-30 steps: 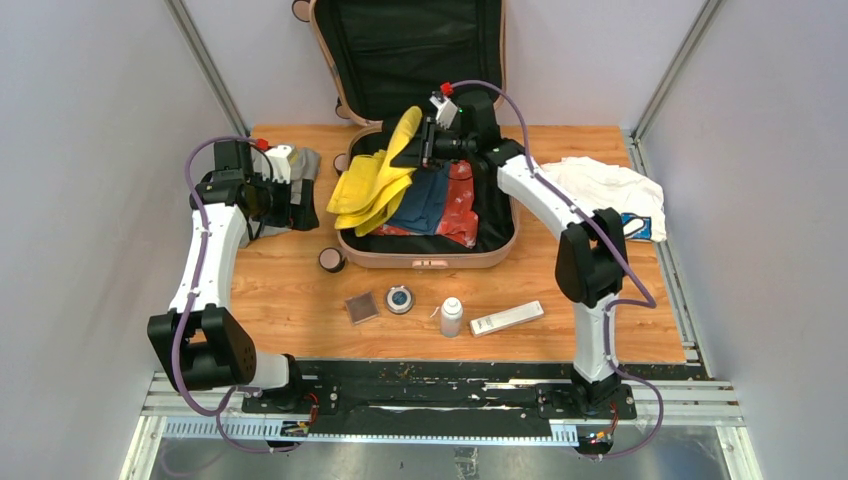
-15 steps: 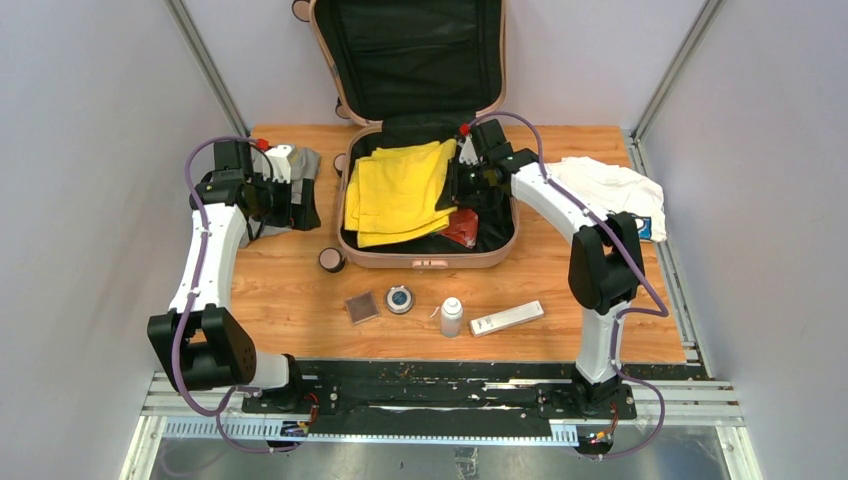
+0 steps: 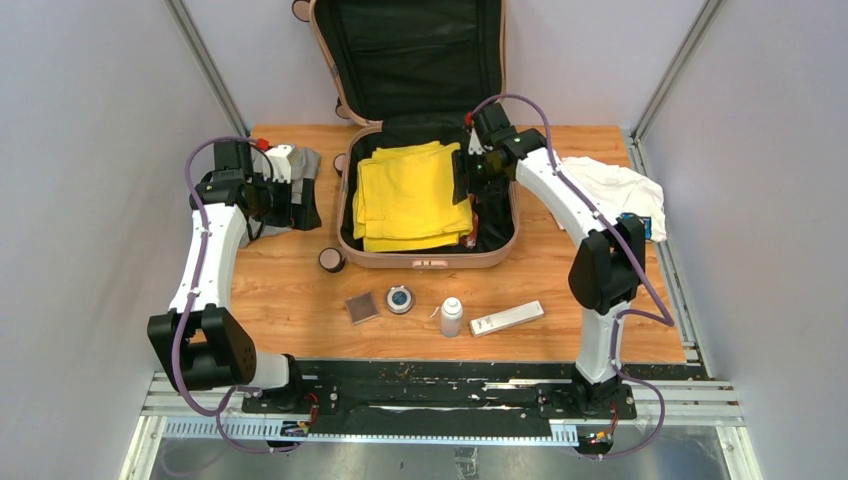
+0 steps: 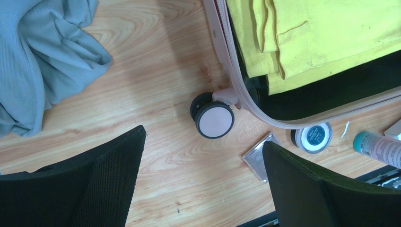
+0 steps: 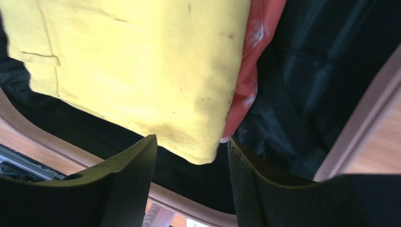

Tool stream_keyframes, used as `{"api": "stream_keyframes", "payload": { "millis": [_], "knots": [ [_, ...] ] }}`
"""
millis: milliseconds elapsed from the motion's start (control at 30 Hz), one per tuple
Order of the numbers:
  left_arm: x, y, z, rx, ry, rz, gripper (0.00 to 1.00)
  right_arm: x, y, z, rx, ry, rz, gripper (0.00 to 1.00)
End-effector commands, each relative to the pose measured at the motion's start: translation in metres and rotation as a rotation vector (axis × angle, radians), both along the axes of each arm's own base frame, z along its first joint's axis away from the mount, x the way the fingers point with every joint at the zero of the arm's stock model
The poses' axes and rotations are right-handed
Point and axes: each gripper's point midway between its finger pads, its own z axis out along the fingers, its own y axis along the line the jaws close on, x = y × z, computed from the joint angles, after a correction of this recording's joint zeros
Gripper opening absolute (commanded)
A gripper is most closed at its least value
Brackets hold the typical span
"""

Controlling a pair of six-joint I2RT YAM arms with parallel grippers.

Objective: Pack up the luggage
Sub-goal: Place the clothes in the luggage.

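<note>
The pale pink luggage (image 3: 425, 262) lies open at the table's back, its black-lined lid upright. A yellow garment (image 3: 410, 195) lies flat in its base, covering most of a red garment (image 5: 257, 47). My right gripper (image 3: 462, 180) hovers over the base's right side, open; in the right wrist view (image 5: 191, 140) the yellow garment's (image 5: 132, 61) corner lies just beyond the fingertips, not gripped. My left gripper (image 3: 290, 203) is open and empty over the table left of the luggage; in the left wrist view (image 4: 202, 142) it is above a luggage wheel (image 4: 215, 119).
A grey-blue garment (image 3: 305, 165) lies at back left, also in the left wrist view (image 4: 42, 61). A white shirt (image 3: 610, 190) lies at right. In front of the luggage lie a square case (image 3: 361, 307), round jar (image 3: 400, 299), small bottle (image 3: 452, 317) and flat white box (image 3: 507, 318).
The right gripper held the yellow garment lifted over the luggage; it swung right and lowered, and the garment now lies spread flat, released, covering the blue and red clothes. The left arm stayed still.
</note>
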Motion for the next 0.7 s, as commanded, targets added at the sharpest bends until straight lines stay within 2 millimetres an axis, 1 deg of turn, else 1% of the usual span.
{"api": "stream_keyframes", "payload": {
  "millis": [0,33,100,167,200,267,333,367,433,500,567,600,667],
  "knots": [
    [0.003,0.001,0.018,0.006,-0.051,-0.003,1.00,0.013,-0.007,0.061,0.034,-0.142,-0.025,0.52],
    [0.003,0.001,0.019,0.005,-0.051,-0.002,1.00,0.017,0.007,0.068,0.106,-0.158,-0.007,0.45],
    [0.005,0.001,0.017,0.000,-0.044,0.003,1.00,0.025,0.040,0.076,0.267,-0.148,0.036,0.33],
    [0.006,0.002,0.016,0.005,-0.041,0.006,1.00,0.039,0.062,0.069,0.342,-0.112,0.049,0.26],
    [0.005,0.003,0.016,0.007,-0.040,0.008,1.00,0.049,0.067,0.058,0.348,-0.090,0.041,0.23],
    [0.004,0.004,0.015,0.014,-0.041,0.009,1.00,0.069,0.070,0.032,0.358,-0.039,0.003,0.19],
    [0.003,0.004,0.015,0.022,-0.045,0.007,1.00,0.087,0.066,0.004,0.381,0.015,-0.043,0.18],
    [0.002,0.005,0.016,0.025,-0.048,0.007,1.00,0.095,0.063,-0.017,0.394,0.054,-0.077,0.17],
    [0.001,0.005,0.015,0.030,-0.049,0.003,1.00,0.105,0.056,-0.045,0.419,0.100,-0.129,0.16],
    [0.001,0.005,0.014,0.033,-0.046,0.003,1.00,0.108,0.054,-0.068,0.425,0.124,-0.157,0.14],
    [0.000,0.005,0.012,0.034,-0.041,0.002,1.00,0.106,0.057,-0.076,0.409,0.120,-0.155,0.14],
    [0.000,0.005,0.012,0.034,-0.040,0.001,1.00,0.105,0.058,-0.075,0.401,0.112,-0.154,0.14],
    [0.000,0.005,0.011,0.032,-0.037,0.000,1.00,0.104,0.063,-0.057,0.400,0.071,-0.156,0.19]
  ]
}}
